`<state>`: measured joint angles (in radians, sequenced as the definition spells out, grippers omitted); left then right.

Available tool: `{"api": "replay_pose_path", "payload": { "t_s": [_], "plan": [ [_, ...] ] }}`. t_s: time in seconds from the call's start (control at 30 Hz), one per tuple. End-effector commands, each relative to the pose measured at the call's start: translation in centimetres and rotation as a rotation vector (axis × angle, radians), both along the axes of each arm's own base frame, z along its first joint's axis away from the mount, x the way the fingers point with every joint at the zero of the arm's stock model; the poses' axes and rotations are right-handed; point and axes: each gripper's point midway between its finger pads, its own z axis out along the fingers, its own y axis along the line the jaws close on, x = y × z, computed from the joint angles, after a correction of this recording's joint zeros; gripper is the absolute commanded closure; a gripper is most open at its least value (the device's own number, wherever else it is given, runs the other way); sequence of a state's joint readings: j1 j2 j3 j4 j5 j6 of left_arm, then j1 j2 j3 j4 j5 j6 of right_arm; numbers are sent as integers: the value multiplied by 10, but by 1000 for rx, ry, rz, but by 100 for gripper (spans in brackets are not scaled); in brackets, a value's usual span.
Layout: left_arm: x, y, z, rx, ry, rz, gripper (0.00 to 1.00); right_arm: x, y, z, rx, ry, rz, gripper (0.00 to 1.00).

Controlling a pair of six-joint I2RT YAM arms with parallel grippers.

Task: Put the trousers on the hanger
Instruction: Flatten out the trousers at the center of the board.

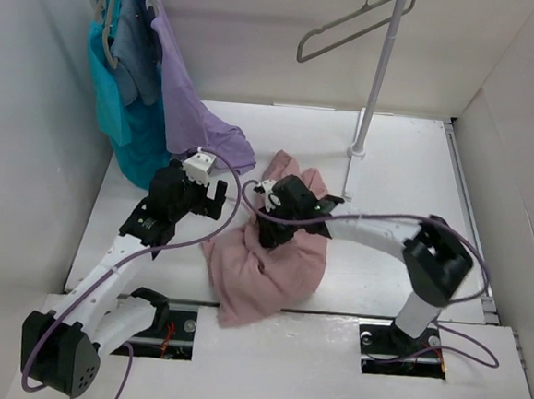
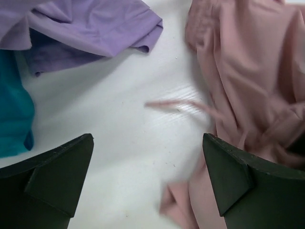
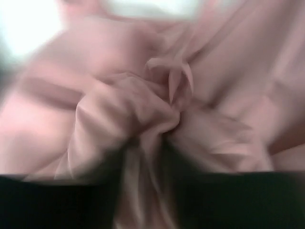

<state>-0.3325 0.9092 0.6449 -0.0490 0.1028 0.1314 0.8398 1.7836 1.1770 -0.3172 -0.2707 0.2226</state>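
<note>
Trousers (image 1: pixel 271 265): lying crumpled in a heap on the table (image 1: pixel 408 174), between the two arms, with one end trailing toward the near edge.
Hanger (image 1: pixel 341 28): hanging bare from the top of the white stand (image 1: pixel 375 88) at the back, above the cloth and well apart from it.
Right gripper (image 1: pixel 274 226): pressing into the upper part of the heap. Its blurred wrist view is showing folds gathering to a knot, and the jaws are opening, seemingly letting go of a bunch of the trousers.
Left gripper (image 2: pixel 147 138): hovering over bare table with jaws spread wide and grasping nothing, between the lavender garment (image 2: pixel 95 24) and the pink edge. The drawstring (image 2: pixel 181 105) is lying just ahead, so it is probably waiting to take a second hold.
Step in hand: likely gathering the cloth for lifting toward the hanger.
Risk: a bunched grip could raise a lump rather than a length that drapes over the frame.
</note>
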Motion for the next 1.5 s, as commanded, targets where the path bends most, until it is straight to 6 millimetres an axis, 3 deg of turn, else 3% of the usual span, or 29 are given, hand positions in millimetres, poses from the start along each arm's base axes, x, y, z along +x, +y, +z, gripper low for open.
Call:
{"api": "replay_pose_path", "payload": {
  "t_s": [0.0, 0.03, 0.1, 0.17, 0.23, 0.27, 0.33, 0.37, 0.4, 0.53, 0.67, 0.7, 0.77, 0.8, 0.83, 0.9, 0.93, 1.0, 1.07, 1.1, 1.13, 1.17, 1.2, 1.23, 1.27, 1.3, 1.33, 1.43, 1.47],
  "plan": [
    [-6, -11, 21, -91, -5, -32, 3, -26, 14, 76, 224, -46, 16, 46],
    [-7, -12, 21, -84, -9, -47, 3, -24, -1, 89, 255, -59, -35, 4],
    [-9, -16, 10, -18, 2, -122, 8, -2, -22, 109, 296, -68, -184, 0],
    [-15, -23, -6, 65, 39, -222, 11, 40, -59, 125, 313, -80, -391, 0],
    [-27, -29, -33, 217, 95, -356, 13, 75, -89, 123, 265, -62, -508, 0],
    [-32, -31, -39, 264, 100, -409, 13, 99, -83, 126, 241, -71, -513, 0],
    [-58, -44, -60, 375, 116, -578, 8, 119, -76, 116, 159, -87, -464, 0],
    [-68, -46, -72, 460, 97, -682, 0, 128, -62, 133, 164, -101, -418, 0],
    [-78, -50, -78, 502, 93, -753, 0, 135, -51, 103, 113, -57, -385, 0],
    [-124, -73, -105, 566, 141, -1083, 0, 153, -31, 73, 99, 6, -359, 0],
    [-133, -90, -111, 557, 116, -1190, 0, 161, -32, 33, 24, 64, -401, 0],
    [-135, -92, -113, 565, 116, -1209, 0, 165, -37, 28, 11, 64, -418, 3],
    [-142, -94, -122, 570, 133, -1247, 3, 169, -39, 28, 33, 69, -428, 32],
    [-145, -97, -122, 561, 131, -1264, 26, 171, -43, 29, 46, 78, -443, 47],
    [-148, -97, -124, 546, 151, -1265, 46, 175, -47, 31, 61, 62, -451, 98],
    [-141, -99, -122, 534, 164, -1195, 93, 181, -51, 62, 119, 11, -472, 100],
    [-135, -98, -122, 540, 167, -1147, 100, 188, -63, 72, 128, -16, -502, 100],
    [-104, -95, -111, 561, 120, -1002, 100, 192, -78, 122, 192, -110, -544, 100],
    [-39, -59, -85, 640, 56, -659, 100, 202, -115, 148, 222, -172, -647, 100],
    [-12, -41, -69, 669, 8, -525, 100, 196, -135, 185, 280, -221, -703, 100],
    [20, -16, -43, 724, -68, -363, 100, 197, -153, 199, 304, -250, -752, 100],
    [46, 29, -25, 755, -78, -208, 100, 196, -174, 209, 313, -274, -809, 100],
    [68, 52, 5, 793, -132, -119, 100, 195, -209, 202, 297, -274, -891, 100],
    [82, 75, 30, 795, -175, -23, 100, 182, -226, 226, 329, -325, -916, 100],
    [94, 118, 43, 795, -151, 93, 100, 177, -243, 230, 327, -347, -956, 100],
    [106, 133, 84, 779, -203, 155, 100, 171, -268, 218, 297, -340, -1019, 100],
    [107, 144, 103, 770, -215, 178, 100, 157, -279, 233, 316, -375, -1039, 100],
    [93, 139, 120, 764, -193, 46, 100, 133, -310, 218, 287, -364, -1115, 100],
    [79, 135, 109, 817, -150, -56, 100, 128, -315, 211, 278, -356, -1130, 100]
  ]
}}
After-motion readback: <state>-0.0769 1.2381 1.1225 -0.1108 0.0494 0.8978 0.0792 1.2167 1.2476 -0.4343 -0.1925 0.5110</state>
